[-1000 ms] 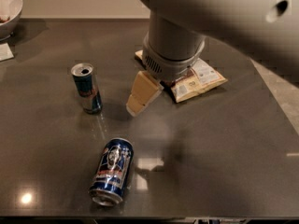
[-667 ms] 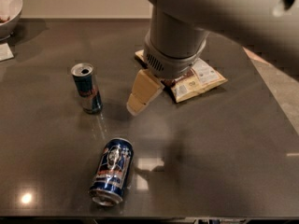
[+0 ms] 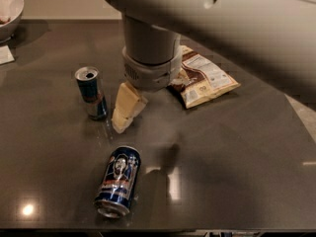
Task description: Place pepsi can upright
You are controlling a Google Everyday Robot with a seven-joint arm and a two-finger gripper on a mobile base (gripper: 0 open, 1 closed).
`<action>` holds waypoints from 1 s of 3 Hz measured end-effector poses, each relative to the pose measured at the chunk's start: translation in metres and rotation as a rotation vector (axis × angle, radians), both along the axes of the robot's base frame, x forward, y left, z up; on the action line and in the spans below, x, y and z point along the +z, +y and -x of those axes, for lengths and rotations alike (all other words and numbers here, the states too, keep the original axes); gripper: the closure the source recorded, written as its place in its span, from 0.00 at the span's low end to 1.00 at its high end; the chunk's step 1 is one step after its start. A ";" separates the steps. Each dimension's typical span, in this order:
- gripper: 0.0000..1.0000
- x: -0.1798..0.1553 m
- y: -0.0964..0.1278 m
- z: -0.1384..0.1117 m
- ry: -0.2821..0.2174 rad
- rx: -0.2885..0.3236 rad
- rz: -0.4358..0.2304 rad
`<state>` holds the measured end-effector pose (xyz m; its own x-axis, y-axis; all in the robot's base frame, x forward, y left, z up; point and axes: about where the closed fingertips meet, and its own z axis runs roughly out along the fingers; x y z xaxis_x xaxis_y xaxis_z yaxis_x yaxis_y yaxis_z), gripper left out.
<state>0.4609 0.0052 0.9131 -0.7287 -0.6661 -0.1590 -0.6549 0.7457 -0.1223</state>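
The pepsi can [image 3: 118, 180] lies on its side on the dark table, near the front edge, its silver end toward me and its dark blue side with the logo band facing up. My gripper [image 3: 124, 116] hangs from the big grey arm above the table. It is beyond the can, apart from it, with nothing seen in it. A slim blue-and-silver energy drink can [image 3: 91, 93] stands upright just left of the gripper.
A brown-and-white snack bag [image 3: 206, 80] lies behind and right of the gripper, partly under the arm. A white bowl [image 3: 9, 6] and a white paper [image 3: 6, 56] sit at the far left. The table's front edge [image 3: 163, 228] runs just below the pepsi can.
The arm and gripper have moved left and a little toward me, closer to the energy drink can and the pepsi can. Both cans have stayed put.
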 end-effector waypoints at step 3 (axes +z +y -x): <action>0.00 -0.018 0.035 0.035 0.042 -0.326 -0.005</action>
<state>0.4262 0.0404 0.8948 -0.9095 -0.3957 -0.1274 -0.3857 0.9176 -0.0963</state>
